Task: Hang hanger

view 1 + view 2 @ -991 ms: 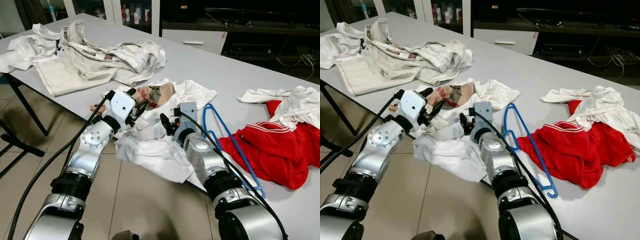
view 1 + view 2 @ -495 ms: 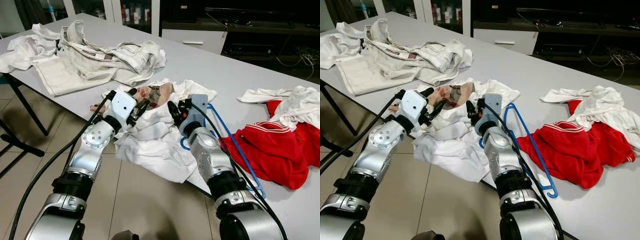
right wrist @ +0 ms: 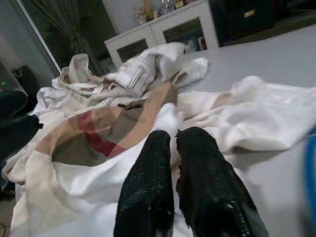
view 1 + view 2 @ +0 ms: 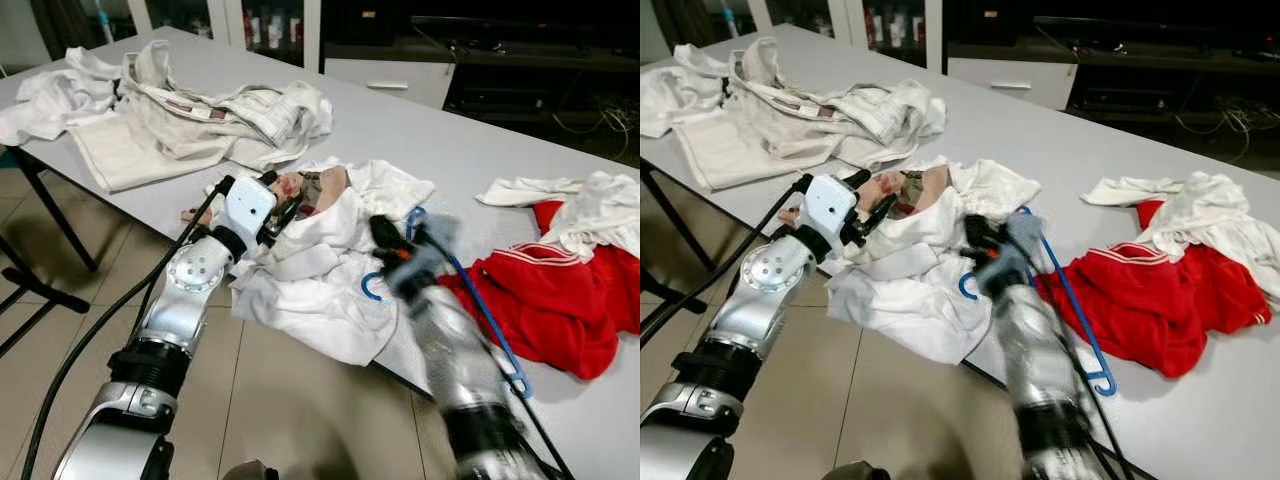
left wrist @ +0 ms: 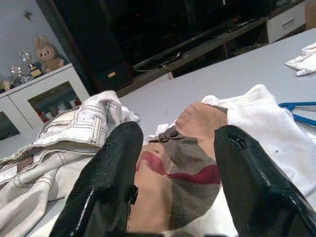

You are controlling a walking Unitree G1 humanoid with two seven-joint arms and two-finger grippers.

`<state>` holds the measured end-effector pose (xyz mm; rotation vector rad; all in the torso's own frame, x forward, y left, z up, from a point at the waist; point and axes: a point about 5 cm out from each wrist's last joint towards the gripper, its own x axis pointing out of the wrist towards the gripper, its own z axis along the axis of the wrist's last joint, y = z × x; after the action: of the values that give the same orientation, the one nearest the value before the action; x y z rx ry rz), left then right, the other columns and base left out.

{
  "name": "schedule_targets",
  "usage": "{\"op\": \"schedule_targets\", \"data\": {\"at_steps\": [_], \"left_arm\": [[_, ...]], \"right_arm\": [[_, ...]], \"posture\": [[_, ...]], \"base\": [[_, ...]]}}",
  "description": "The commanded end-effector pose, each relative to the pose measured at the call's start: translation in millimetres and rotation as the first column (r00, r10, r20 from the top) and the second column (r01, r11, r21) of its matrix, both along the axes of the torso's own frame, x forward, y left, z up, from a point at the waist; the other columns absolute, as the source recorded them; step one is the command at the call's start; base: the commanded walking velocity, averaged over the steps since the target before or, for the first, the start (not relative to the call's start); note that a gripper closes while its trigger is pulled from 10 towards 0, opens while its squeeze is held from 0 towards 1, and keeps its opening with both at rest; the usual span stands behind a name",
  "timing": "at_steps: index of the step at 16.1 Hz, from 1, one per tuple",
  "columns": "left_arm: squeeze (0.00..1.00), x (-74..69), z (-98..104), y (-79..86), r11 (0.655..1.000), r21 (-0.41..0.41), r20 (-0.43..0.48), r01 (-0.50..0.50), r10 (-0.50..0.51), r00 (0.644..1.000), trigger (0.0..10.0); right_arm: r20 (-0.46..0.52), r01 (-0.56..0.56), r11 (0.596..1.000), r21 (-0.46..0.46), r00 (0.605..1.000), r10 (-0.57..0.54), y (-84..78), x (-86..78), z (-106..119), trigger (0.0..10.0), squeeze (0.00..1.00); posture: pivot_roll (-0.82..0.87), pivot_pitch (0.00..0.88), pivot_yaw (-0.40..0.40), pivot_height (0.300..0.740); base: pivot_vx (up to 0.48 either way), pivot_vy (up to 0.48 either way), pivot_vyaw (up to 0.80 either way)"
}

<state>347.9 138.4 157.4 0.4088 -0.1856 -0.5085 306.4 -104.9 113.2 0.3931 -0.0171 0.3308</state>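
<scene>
A blue hanger (image 4: 478,310) lies on the grey table (image 4: 440,140), its hook end (image 4: 371,290) against a crumpled white shirt (image 4: 300,295) with a red and brown print (image 5: 182,168). My left gripper (image 4: 280,197) is open at the shirt's printed part, one finger on each side of it. My right gripper (image 4: 386,235), blurred by motion, is at the shirt's right side just beside the hanger. In the right wrist view its fingers (image 3: 148,173) are pressed together with the white cloth beyond them.
A red garment (image 4: 545,300) and a white one (image 4: 590,205) lie right of the hanger. A heap of pale clothes (image 4: 190,110) covers the table's far left. The table's near edge (image 4: 150,210) runs diagonally under my arms, with tiled floor (image 4: 280,400) below.
My right arm has swung to the right towards the hanger. The left gripper has stayed at the printed part.
</scene>
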Motion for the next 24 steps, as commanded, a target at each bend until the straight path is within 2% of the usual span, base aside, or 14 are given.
{"op": "schedule_targets", "data": {"at_steps": [1, 2, 3, 5, 6, 7, 8, 10, 12, 14, 17, 20, 21, 24], "left_arm": [[0.00, 2.3, 2.3, -2.2, 1.000, -0.002, 0.001, 0.010, -0.010, 1.000, 10.0], [0.00, 2.3, 2.3, -2.2, 1.000, -0.002, 0.001, 0.010, -0.010, 1.000, 10.0], [0.00, 3.4, 3.6, -2.5, 1.000, -0.004, 0.004, 0.011, -0.011, 1.000, 10.0], [0.00, 4.0, 4.4, -1.9, 1.000, -0.008, 0.005, 0.010, -0.010, 1.000, 10.0], [0.00, 4.3, 4.2, -1.8, 1.000, -0.017, 0.002, 0.008, -0.008, 1.000, 10.0], [0.00, 5.5, 1.7, -2.6, 0.995, -0.100, -0.030, -0.023, 0.020, 0.999, 10.0], [0.00, 4.2, -2.0, -4.3, 0.985, -0.166, -0.066, -0.038, 0.027, 0.997, 10.0], [0.00, -1.5, -7.8, -8.8, 0.981, -0.192, -0.098, -0.022, 0.003, 0.995, 10.0], [0.00, -17.4, -16.9, -18.9, 0.966, -0.257, -0.158, 0.028, -0.071, 0.985, 10.0], [0.00, -35.0, -27.6, -28.1, 0.951, -0.305, -0.213, 0.049, -0.118, 0.970, 10.0], [0.00, -47.8, -30.1, -34.4, 0.945, -0.323, -0.233, 0.046, -0.127, 0.964, 10.0], [0.00, -47.6, -24.6, -36.6, 0.948, -0.317, -0.228, 0.034, -0.111, 0.967, 10.0], [0.00, -44.9, -20.9, -37.0, 0.949, -0.313, -0.219, 0.033, -0.106, 0.970, 10.0], [0.00, -42.5, -15.9, -38.4, 0.951, -0.306, -0.207, 0.032, -0.099, 0.973, 10.0]], "right_arm": [[0.021, 0.008, 1.000, 0.014, 1.000, -0.009, -8.9, -5.2, 7.0, 0.0, 0.00], [0.021, 0.008, 1.000, 0.014, 1.000, -0.009, -8.9, -5.2, 7.0, 0.0, 0.00], [0.015, 0.038, 0.999, -0.003, 0.999, -0.038, -23.8, -11.8, 6.2, 0.0, 0.00], [0.019, 0.056, 0.997, -0.058, 0.998, -0.055, -33.5, -16.8, 6.2, 0.0, 0.00], [0.025, 0.049, 0.993, -0.111, 0.999, -0.046, -32.8, -18.4, 5.9, 7.7, 0.00], [0.057, 0.028, 0.982, -0.189, 0.998, -0.017, -23.0, -20.4, 9.0, 10.0, 0.00], [0.084, 0.019, 0.978, -0.209, 0.996, -0.002, -16.1, -23.1, 14.1, 10.0, 0.00], [0.119, 0.031, 0.975, -0.220, 0.993, -0.005, -14.4, -26.0, 19.8, 10.0, 0.00], [0.199, 0.073, 0.949, -0.308, 0.980, -0.011, -22.2, -32.6, 29.4, 10.0, 0.00], [0.237, 0.076, 0.921, -0.381, 0.971, 0.018, -31.3, -38.7, 33.8, 10.0, 0.00], [0.228, 0.098, 0.909, -0.404, 0.974, -0.004, -42.5, -38.1, 34.3, 10.0, 0.00], [0.214, 0.094, 0.912, -0.399, 0.977, -0.007, -36.3, -34.8, 32.4, 10.0, 0.00], [0.192, 0.076, 0.926, -0.370, 0.981, -0.003, -31.0, -32.0, 31.3, 10.0, 0.00], [0.173, 0.051, 0.925, -0.376, 0.985, 0.016, -26.8, -29.4, 29.5, 10.0, 0.00]], "posture": [[0.04, 0.000, 0.001, 0.723], [0.04, 0.000, 0.001, 0.723], [0.04, 0.000, 0.003, 0.723], [0.03, 0.000, 0.009, 0.723], [0.03, 0.000, 0.009, 0.723], [0.03, 0.000, 0.009, 0.723], [0.03, 0.000, 0.009, 0.723], [0.03, 0.000, 0.007, 0.723], [0.04, 0.000, 0.002, 0.723], [0.03, 0.000, 0.002, 0.723], [0.04, 0.004, 0.002, 0.723], [0.04, 0.004, 0.001, 0.723], [0.04, 0.003, 0.002, 0.723], [0.04, 0.003, 0.003, 0.723]], "base": [[0.000, 0.000, 0.00], [0.000, 0.000, 0.00], [0.000, 0.000, 0.00], [0.000, 0.000, 0.00], [0.000, 0.000, 0.00], [0.000, 0.000, 0.00], [0.000, 0.000, 0.00], [0.000, 0.000, 0.00], [0.000, 0.000, 0.63], [0.000, 0.000, 0.00], [0.000, 0.000, 0.80], [0.000, 0.000, 0.69], [0.000, 0.000, 0.00], [0.000, 0.000, 0.00]]}}
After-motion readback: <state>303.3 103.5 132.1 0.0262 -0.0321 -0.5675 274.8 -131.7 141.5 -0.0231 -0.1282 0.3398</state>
